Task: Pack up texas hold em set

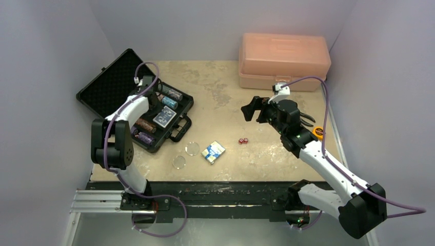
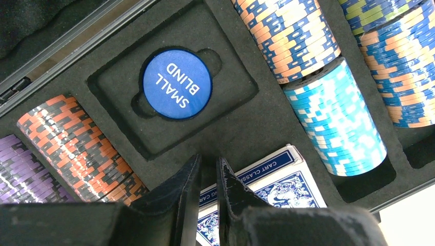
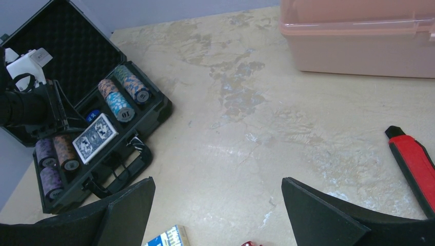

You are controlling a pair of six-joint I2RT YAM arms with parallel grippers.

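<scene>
Left gripper (image 2: 209,165), jaws nearly together, over the case (image 1: 110,82); right gripper (image 3: 218,185), jaws spread, above table (image 3: 246,134).

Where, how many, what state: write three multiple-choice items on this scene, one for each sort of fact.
1. Where does the blue round SMALL BLIND disc lie?
A) in a foam recess of the open black case
B) on top of a card deck
C) on a pink box lid

2. How many small red dice lie on the beige table?
A) one
B) two
C) four

3. What state is the right gripper in?
A) shut on a die
B) open, holding nothing
C) shut on a card deck

Answers:
1 A, the left wrist view shows it seated in the foam.
2 B, a pair sits side by side in the top view.
3 B, its fingers stand wide apart above the table.
</scene>
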